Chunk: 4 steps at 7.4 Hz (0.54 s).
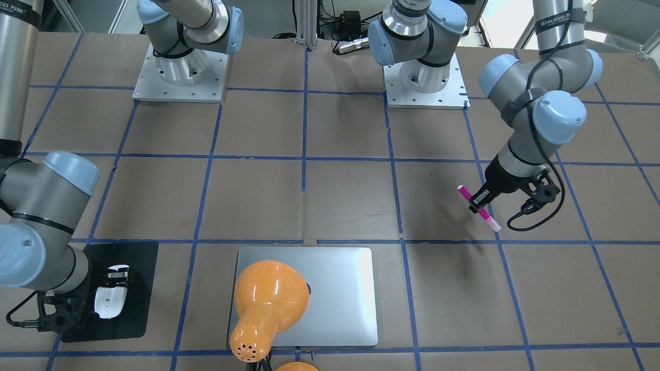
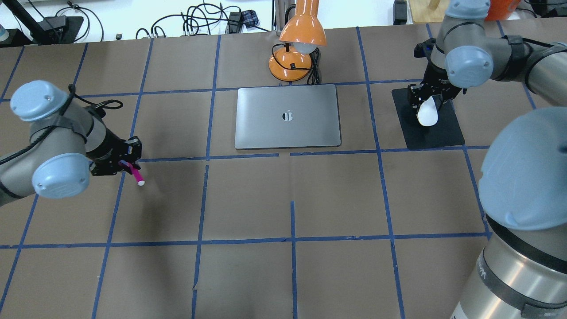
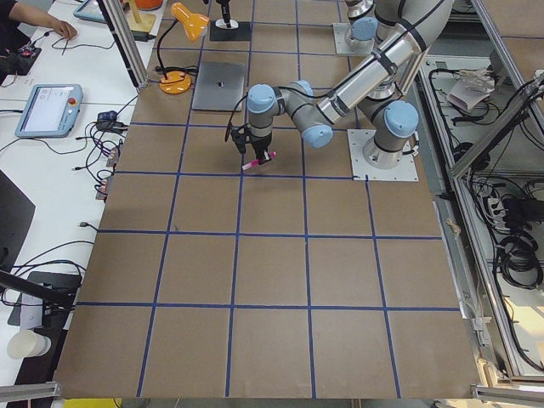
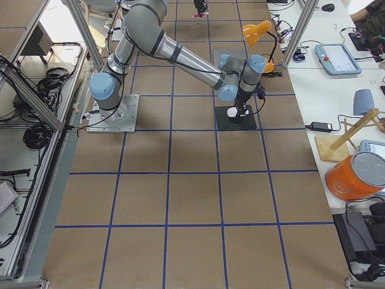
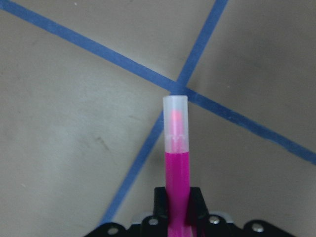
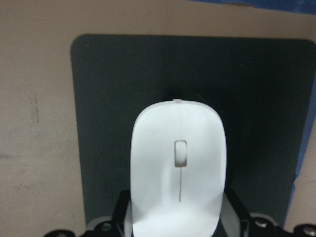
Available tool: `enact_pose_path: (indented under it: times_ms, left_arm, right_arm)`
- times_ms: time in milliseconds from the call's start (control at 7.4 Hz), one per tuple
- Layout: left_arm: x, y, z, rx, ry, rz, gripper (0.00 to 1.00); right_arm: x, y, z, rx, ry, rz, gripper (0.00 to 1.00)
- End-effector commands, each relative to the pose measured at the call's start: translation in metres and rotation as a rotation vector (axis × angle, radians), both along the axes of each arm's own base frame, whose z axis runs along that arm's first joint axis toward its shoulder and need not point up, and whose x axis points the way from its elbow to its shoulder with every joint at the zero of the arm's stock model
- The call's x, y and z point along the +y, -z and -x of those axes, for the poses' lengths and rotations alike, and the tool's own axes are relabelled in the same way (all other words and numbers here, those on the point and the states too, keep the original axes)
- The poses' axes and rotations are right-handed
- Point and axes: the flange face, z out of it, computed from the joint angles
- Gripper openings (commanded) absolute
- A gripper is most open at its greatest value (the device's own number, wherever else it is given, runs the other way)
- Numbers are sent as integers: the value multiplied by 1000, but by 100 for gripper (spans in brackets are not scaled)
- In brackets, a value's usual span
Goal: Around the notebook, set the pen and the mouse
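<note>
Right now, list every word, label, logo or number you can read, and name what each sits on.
notebook: no words, only a dark apple-shaped logo at the lid's centre.
left arm: lettering on the upper tube, too blurred to read.
right arm: lettering cut off and blurred, unreadable.
pen, mouse: no text.
</note>
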Motion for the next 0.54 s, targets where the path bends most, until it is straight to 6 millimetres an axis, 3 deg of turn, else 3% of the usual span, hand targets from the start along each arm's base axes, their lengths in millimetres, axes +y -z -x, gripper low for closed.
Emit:
enact_pose_path:
  times_ms: [0, 135, 270, 405]
  left_arm:
    - [3, -7, 148, 54, -387, -18, 0]
    - [6, -16, 217, 59, -515, -15, 0]
    - [15, -7, 273, 35, -644, -81, 0]
    - [24, 14, 320, 31, -740, -127, 0]
  right_arm:
    - [-1, 7, -1, -5, -3, -7, 100]
    - [-6, -9, 1, 9, -1, 19, 100]
    - [-7, -20, 1, 6, -1, 15, 100]
    - [-4, -63, -4, 13, 5, 47, 100]
